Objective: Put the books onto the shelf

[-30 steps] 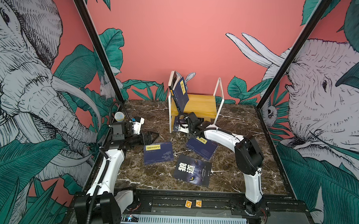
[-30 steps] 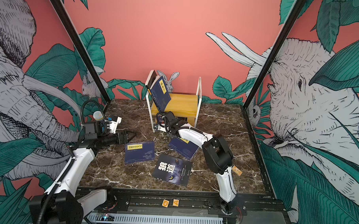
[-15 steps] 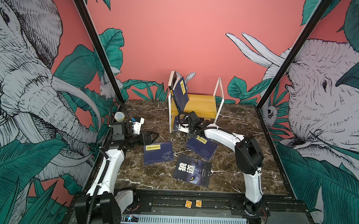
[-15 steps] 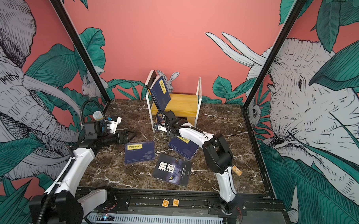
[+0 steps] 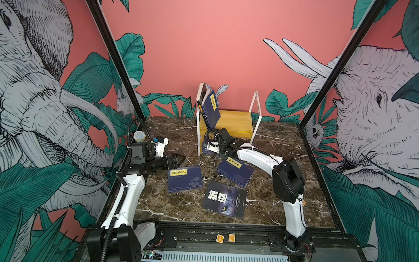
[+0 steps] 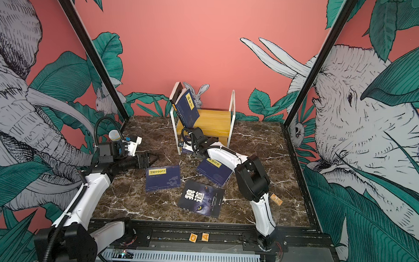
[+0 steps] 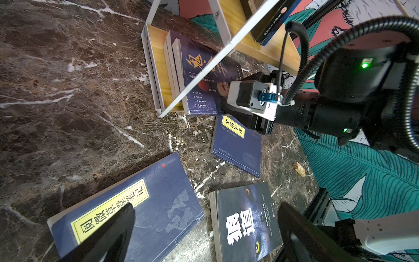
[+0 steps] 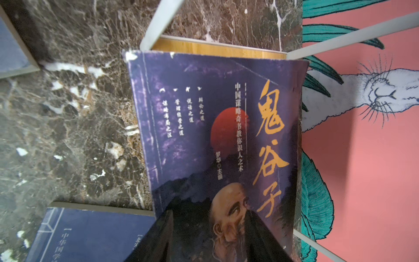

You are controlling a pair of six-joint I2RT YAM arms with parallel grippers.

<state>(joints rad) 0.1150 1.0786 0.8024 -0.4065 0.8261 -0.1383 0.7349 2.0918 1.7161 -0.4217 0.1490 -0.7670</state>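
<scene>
white links [image 5: 258, 157], black joints [image 5: 288, 182]; a ribbed black hose [image 5: 132, 125] curls at ten o'clock from the black left gripper [image 5: 178, 159].

Brown white-veined marble surface [image 5: 170, 132], small wooden block [image 6: 276, 199] near its right edge, two orange letter tiles [image 5: 219, 239] on the front rail [image 5: 248, 236], coral elephant-and-leaf mural walls [image 5: 230, 41].

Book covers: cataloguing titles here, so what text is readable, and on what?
"狼道": black wolf-eye book.
"阅微草堂笔记": left navy book.
"梦溪笔谈": middle navy book.
"鬼谷子": purple book.
"中国谋略奇书教你识人之术": same book.
"G": orange tile.
"A": second orange tile.
Unreadable: shelved navy book's label, remaining fine print.
</scene>
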